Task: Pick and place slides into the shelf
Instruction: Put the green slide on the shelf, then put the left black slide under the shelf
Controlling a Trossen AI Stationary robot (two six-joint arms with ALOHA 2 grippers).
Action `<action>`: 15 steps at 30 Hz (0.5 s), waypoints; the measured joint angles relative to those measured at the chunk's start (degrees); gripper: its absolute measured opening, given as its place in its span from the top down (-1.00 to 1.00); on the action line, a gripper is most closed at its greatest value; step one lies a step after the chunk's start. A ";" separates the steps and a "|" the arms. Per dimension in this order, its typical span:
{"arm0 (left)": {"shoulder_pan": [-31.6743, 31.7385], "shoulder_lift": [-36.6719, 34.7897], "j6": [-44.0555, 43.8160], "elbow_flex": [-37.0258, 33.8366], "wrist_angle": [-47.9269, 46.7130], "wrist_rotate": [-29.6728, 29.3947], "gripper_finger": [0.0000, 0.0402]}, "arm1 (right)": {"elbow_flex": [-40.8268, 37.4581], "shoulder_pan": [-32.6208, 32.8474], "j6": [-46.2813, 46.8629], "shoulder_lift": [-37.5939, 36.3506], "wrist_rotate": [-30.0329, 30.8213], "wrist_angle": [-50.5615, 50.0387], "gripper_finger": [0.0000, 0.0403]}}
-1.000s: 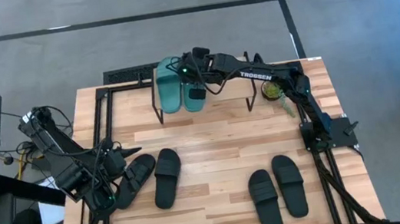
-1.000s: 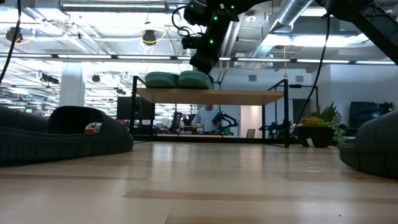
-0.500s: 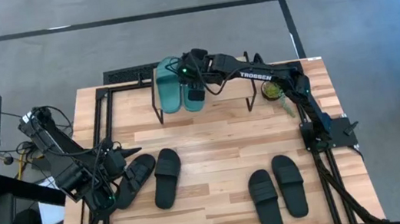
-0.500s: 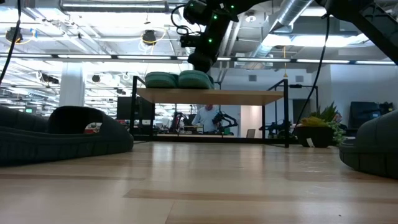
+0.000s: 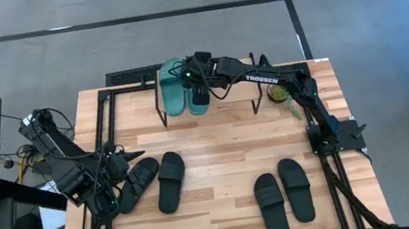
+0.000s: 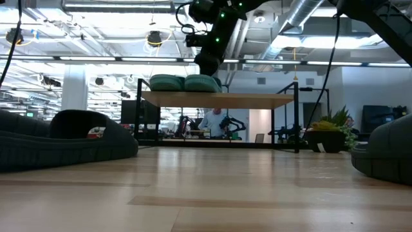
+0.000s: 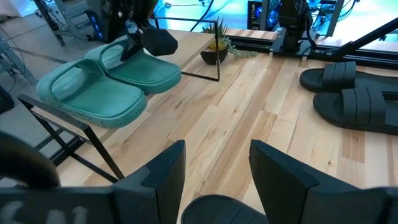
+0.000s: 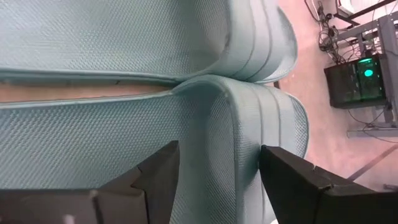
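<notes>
Standing at the far edge of the table, the shelf already carries the teal-green pair, side by side and touching on its left end — so two of six slides look placed, and four are left. The two black pairs lie on the tabletop: one pair near the left arm, the other toward the front right. On the shelf, the teal slides' long axes run front to back across the board, with the strapped toe ends toward the table's far edge. Both black pairs lie lengthwise in roughly the same direction, the leftmost one angled. The right gripper hangs just above the inner teal slide, fingers spread and empty. The left gripper is also parted and empty — high over the nearest black slide.
</notes>
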 joint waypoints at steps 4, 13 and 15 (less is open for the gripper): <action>0.00 0.00 -0.10 0.00 0.14 0.00 0.17 | 0.00 0.33 -0.22 -1.05 0.97 -0.03 0.00; 0.00 0.00 -0.12 0.00 0.49 0.02 0.17 | 0.00 1.88 -0.59 -2.22 2.32 -2.10 0.00; 0.00 0.00 -0.12 0.00 0.75 0.06 0.17 | 0.02 2.76 -0.63 -2.22 2.36 -2.82 0.01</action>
